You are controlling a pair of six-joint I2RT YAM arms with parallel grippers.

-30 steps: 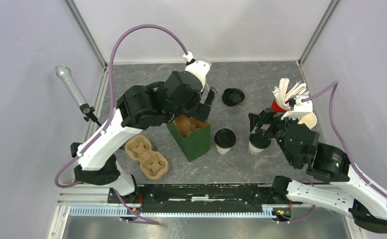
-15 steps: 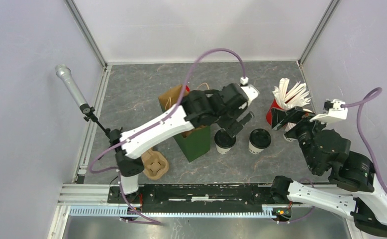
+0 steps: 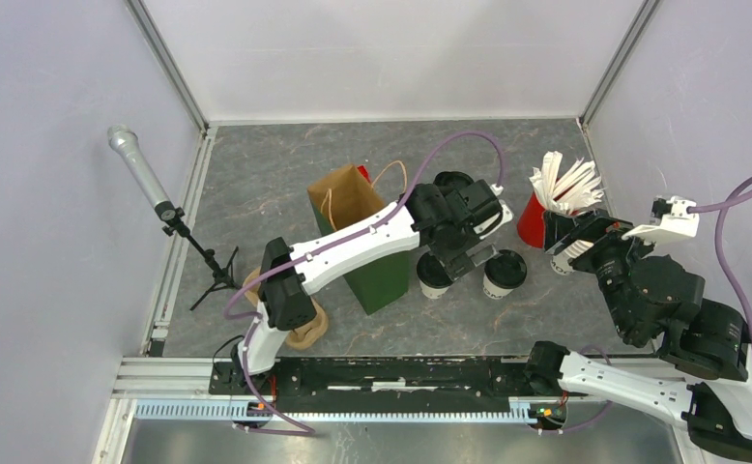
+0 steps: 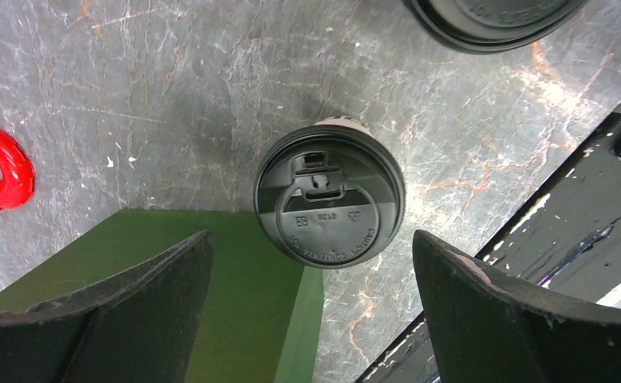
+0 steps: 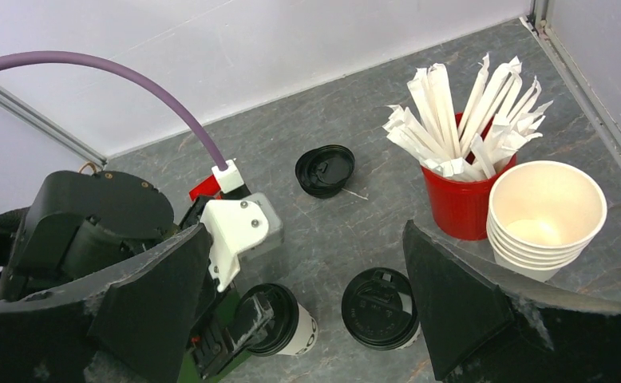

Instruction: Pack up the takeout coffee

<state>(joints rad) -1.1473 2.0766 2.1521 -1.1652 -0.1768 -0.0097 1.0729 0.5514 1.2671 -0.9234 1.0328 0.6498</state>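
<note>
The left arm reaches from its base at the near left corner in a long slant to the middle of the bench, wrist bent so the left claw (image 3: 461,259) points down at a slant. Its jaws stand wide apart and hold nothing. In the left wrist view the claw (image 4: 309,238) hangs above a lidded cup (image 4: 329,209), the lid framed between the two fingers (image 4: 132,311) with clear space on both sides. This cup (image 3: 434,275) stands upright just beside the right wall of the green bag (image 3: 377,278), about mid-bench.

A second lidded cup (image 3: 504,273) stands upright just to the right of the first, apart from it and free of both claws. The right wrist view shows both: first cup (image 5: 287,323), second cup (image 5: 381,307).

The right arm rises from the near right corner, elbow high. The right claw (image 3: 567,237) is lifted near the right edge and aimed at the middle. Its jaws are spread wide and empty (image 5: 303,231).

By the right edge stands a red cup (image 5: 459,203) of white sticks, with a stack of lidless cups (image 5: 545,219) touching its near side. A loose lid (image 5: 325,170) lies toward the far edge. The green bag is brown inside.
</note>
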